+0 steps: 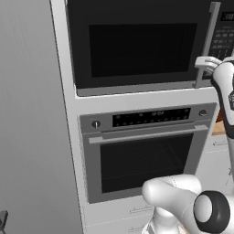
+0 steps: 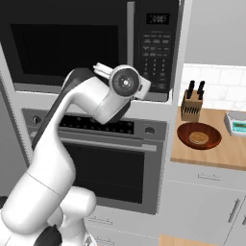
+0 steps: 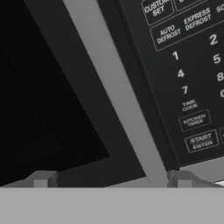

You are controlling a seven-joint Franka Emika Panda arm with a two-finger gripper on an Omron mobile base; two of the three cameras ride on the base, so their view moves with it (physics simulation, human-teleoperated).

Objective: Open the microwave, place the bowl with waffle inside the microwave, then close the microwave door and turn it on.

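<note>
Microwave: large black built-in microwave (image 1: 137, 45), door shut, grey vertical bar handle (image 3: 118, 94) ungrasped.
Gripper: two-finger gripper (image 3: 113, 179) open wide, fingertips astride handle's lower end.
Bowl: dark reddish-brown bowl (image 2: 199, 136) with tan waffle (image 2: 198, 138) on wooden counter (image 2: 211, 156).
Progress: nothing done; opening pending.

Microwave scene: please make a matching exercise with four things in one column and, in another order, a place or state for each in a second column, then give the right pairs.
Things:
1. microwave door
2. bowl
3. waffle
4. pincer

Place or state:
A. lying inside the bowl
B. open, close in front of the grey bar handle
C. shut
D. on the wooden counter, near the knife block

Pairs: 1-C, 2-D, 3-A, 4-B
</note>
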